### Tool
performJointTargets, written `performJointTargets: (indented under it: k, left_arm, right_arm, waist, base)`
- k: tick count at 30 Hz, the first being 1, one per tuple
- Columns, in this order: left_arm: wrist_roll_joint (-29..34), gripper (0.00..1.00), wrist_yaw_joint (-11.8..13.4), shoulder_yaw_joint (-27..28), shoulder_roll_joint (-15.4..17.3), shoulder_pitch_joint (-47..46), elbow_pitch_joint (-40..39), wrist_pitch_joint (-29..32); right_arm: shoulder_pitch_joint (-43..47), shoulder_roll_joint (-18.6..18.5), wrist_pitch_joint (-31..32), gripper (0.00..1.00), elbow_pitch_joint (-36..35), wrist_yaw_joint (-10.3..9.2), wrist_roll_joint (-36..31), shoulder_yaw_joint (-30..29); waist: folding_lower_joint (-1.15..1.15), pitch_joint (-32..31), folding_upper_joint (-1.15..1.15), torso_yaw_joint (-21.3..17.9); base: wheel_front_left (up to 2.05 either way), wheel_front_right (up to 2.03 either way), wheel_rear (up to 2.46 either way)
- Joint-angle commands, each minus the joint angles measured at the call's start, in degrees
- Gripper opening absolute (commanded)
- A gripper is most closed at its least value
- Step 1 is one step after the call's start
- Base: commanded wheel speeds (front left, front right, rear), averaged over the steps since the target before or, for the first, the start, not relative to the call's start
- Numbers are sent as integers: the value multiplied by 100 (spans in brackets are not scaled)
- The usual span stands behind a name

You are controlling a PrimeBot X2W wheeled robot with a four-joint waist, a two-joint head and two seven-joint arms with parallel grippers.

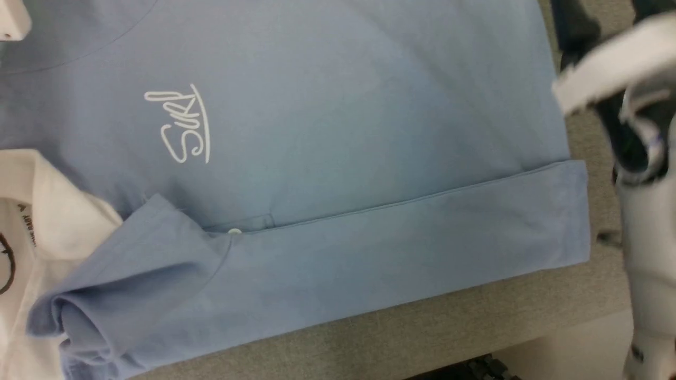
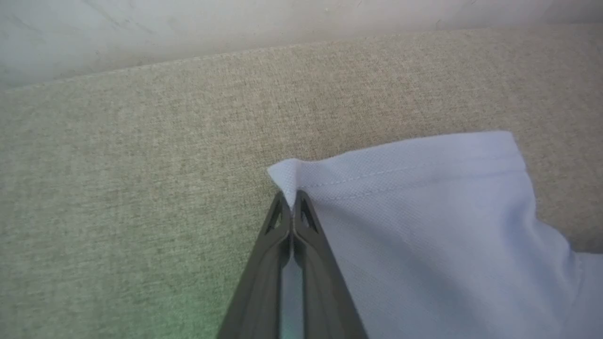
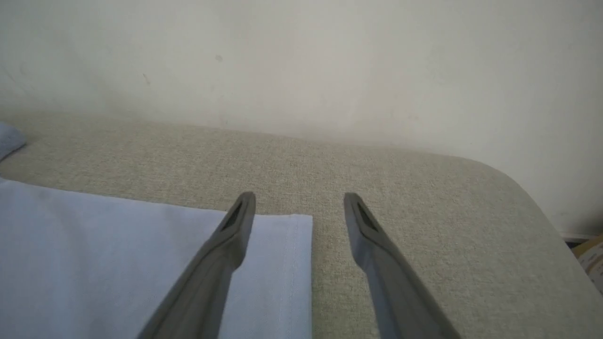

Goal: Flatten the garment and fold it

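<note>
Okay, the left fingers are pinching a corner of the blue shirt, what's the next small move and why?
Probably lower the right fingers and close them on the garment corner beneath. The left fingers are shut on their corner, while the right ones stand open, one over the hem, one over the grey surface, holding nothing.

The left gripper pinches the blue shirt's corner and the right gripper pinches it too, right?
No. The left gripper does pinch a corner of the shirt, but the right gripper is open, holding nothing; the right wrist view shows its fingers spread apart.
</note>
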Motion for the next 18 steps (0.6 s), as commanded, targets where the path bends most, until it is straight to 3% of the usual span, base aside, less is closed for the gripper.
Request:
performJointTargets:
  k: [1, 9, 17, 18]
  left_arm:
    - [36, 0, -47, -44, -29, -68, 16, -34]
    - [31, 0, -92, -149, -187, -240, 34, -106]
    - [40, 0, -164, -239, -278, -378, 40, -200]
    - [42, 0, -173, -252, -284, -388, 41, -203]
  right_arm:
    - [-338, 60, 447, 100, 296, -6, 14, -100]
    - [-1636, 272, 2777, 100, 1660, -6, 114, -521]
    - [-2226, 373, 3742, 100, 2251, -6, -334, -867]
    - [-2261, 386, 3839, 64, 2304, -6, -418, -934]
  waist:
    - [0, 45, 0, 80]
    - [0, 209, 0, 302]
    - [0, 318, 0, 432]
    - [0, 321, 0, 443]
  base:
    - [0, 0, 0]
    - [0, 0, 0]
    - [0, 0, 0]
    - [0, 0, 0]
